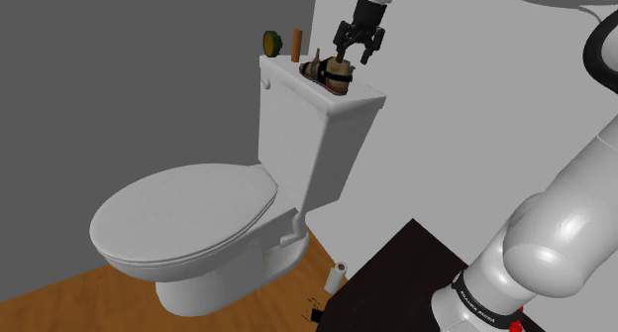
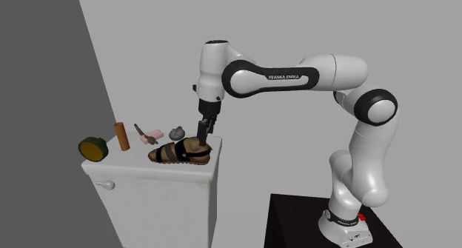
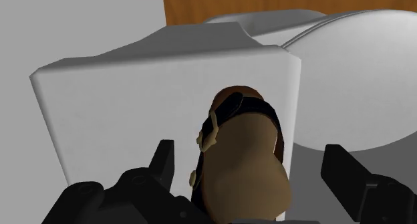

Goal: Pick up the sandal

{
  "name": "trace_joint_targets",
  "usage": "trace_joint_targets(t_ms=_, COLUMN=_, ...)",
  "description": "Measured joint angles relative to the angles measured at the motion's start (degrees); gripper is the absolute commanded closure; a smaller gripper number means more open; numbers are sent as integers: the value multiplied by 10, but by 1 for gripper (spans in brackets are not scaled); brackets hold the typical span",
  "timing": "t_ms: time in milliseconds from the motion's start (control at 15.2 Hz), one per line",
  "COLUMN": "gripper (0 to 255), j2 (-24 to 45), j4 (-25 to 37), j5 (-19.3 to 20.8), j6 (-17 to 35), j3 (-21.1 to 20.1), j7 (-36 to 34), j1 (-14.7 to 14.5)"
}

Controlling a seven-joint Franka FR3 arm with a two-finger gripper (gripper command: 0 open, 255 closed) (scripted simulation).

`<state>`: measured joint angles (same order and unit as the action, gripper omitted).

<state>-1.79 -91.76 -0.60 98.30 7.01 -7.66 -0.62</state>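
In the shoulder view, the white toilet stands at the left with its seat cover down. Its tank rises at about 1 o'clock from the bowl. A small paper roll stands on the wooden floor at about 4 o'clock from the bowl. The dark stand of the arm is in the corner at 5 o'clock.

In the second exterior view, several things lie on the tank lid. From left to right they are:

- a green disc standing on its edge
- an upright orange cylinder
- a small brown tool
- a pink object
- a grey round object

The sandal is brown with dark straps and a tan footbed. It lies flat on the lid, near the lid's right end in this view, at about 4 o'clock from the cylinder and apart from the small things.

The gripper hangs over the end of the sandal that is on the right in this view, at about 1 o'clock from the sandal's middle, pointing down.

In the wrist view, the black fingers are spread apart, one on each side of the sandal. There is a gap between each finger and the sandal, so the claw is released and grasps nothing. The sandal rests on the lid.
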Motion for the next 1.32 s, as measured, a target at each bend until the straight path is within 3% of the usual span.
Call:
trace_joint_targets(t_ms=528, gripper=0, j2=6, j4=-47, j5=-2, j6=54, j3=0, j7=0, j1=0)
trace_joint_targets(t_ms=594, gripper=255, j2=5, j4=-51, j5=-2, j6=56, j3=0, j7=0, j1=0)
trace_joint_targets(t_ms=1320, gripper=255, j2=4, j4=-49, j5=-2, j6=55, j3=0, j7=0, j1=0)
